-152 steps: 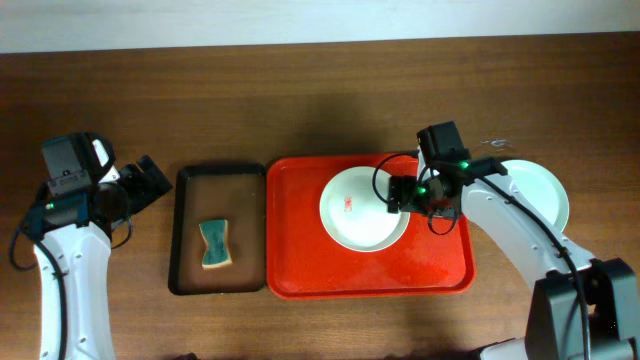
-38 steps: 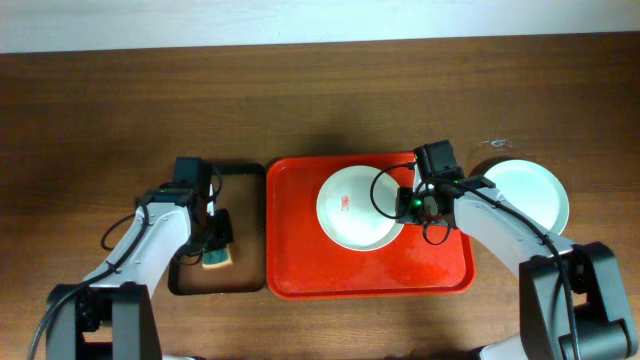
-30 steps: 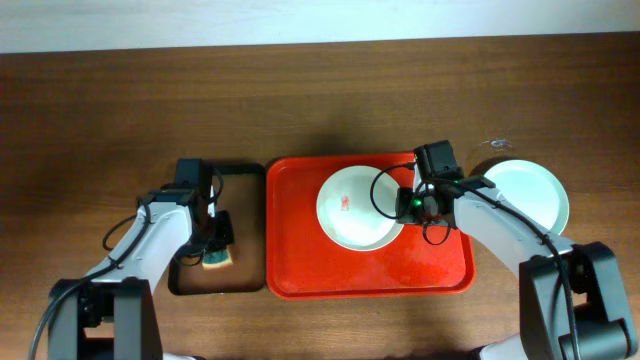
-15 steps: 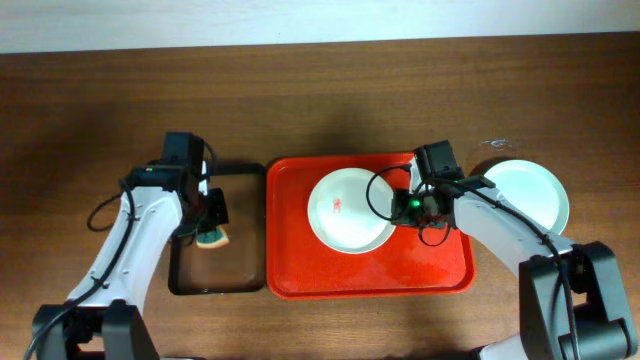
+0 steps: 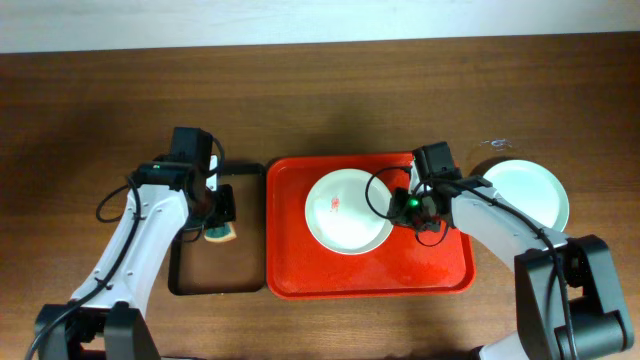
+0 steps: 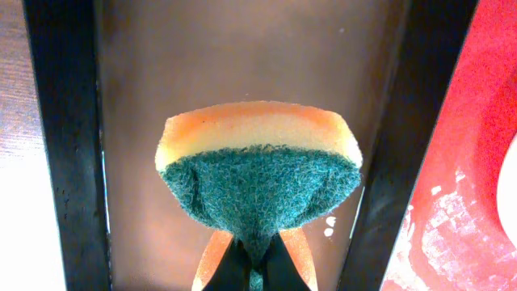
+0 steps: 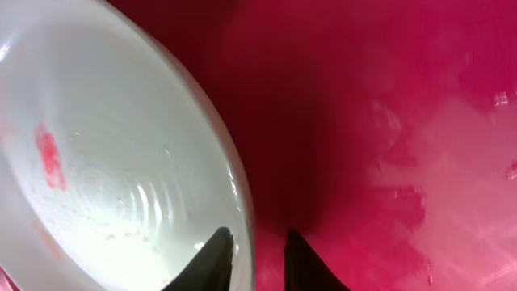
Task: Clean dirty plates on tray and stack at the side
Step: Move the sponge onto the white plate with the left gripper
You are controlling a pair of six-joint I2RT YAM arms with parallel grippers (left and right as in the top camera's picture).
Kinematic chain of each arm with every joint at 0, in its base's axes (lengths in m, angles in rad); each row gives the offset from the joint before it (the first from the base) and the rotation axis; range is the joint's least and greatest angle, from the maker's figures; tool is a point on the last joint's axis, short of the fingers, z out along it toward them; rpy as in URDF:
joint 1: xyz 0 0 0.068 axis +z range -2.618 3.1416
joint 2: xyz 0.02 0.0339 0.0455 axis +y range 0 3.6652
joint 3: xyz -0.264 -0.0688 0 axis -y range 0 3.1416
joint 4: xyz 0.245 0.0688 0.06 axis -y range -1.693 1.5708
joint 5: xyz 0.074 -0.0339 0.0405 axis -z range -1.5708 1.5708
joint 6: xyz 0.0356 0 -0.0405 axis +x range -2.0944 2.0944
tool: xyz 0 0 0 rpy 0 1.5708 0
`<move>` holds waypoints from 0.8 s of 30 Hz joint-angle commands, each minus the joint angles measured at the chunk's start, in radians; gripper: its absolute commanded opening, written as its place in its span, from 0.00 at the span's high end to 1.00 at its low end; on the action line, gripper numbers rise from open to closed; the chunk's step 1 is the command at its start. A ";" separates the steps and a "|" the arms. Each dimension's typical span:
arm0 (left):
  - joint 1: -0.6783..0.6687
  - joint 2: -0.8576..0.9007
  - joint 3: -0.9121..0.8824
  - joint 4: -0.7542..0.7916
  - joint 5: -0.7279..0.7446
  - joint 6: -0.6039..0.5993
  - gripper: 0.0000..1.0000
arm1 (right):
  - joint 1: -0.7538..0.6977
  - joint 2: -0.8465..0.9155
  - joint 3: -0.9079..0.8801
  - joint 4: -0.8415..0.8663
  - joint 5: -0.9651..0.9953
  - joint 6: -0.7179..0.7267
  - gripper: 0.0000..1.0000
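Left jaws are pinching a sponge (image 6: 258,174), green scouring pad against yellow foam, and are holding it over the black-rimmed brown tray (image 5: 190,270), around the middle of that tray's width. Whether the sponge is touching the tray floor cannot be told. The left arm (image 5: 140,240) is reaching in from the near-left side of the worktop (image 5: 320,100), a dark wood-grain surface. Just to the right, the red tray (image 5: 300,270) is lying almost against the brown one, its plastic glistening in patches. A white plate (image 5: 348,212) is sitting in the red tray's upper middle, showing a small red smear (image 5: 336,207) at its centre. Right jaws are open around that plate's right rim, with one finger inside the plate and the other outside it over the red plastic. The right arm (image 5: 500,220) is stretching in from the near-right. Farther right, off the red tray, a pale plate (image 5: 525,195) is resting directly on the worktop. A pale strip (image 5: 320,20) is running along the worktop's far edge.
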 commanded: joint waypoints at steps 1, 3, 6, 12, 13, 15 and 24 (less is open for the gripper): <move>-0.007 -0.015 0.023 0.015 -0.012 0.013 1.00 | 0.022 0.008 -0.003 -0.002 -0.016 0.000 0.96; -0.007 -0.014 0.023 0.015 -0.012 0.013 1.00 | 0.089 0.008 -0.003 0.000 -0.013 -0.001 0.96; -0.007 -0.007 0.098 -0.067 -0.012 0.037 1.00 | 0.097 0.008 -0.003 0.000 -0.014 -0.001 0.96; -0.136 0.092 0.235 -0.087 0.027 0.042 1.00 | 0.097 0.008 -0.003 0.018 -0.022 0.000 0.96; -0.159 0.122 0.235 -0.069 0.063 0.042 1.00 | 0.097 0.008 -0.003 0.018 -0.043 -0.001 0.96; -0.209 0.175 0.235 -0.031 0.144 0.042 1.00 | 0.103 0.008 -0.003 0.014 -0.051 -0.001 0.96; -0.379 0.293 0.235 0.063 0.150 -0.011 1.00 | 0.149 0.008 -0.003 0.018 -0.047 0.000 0.91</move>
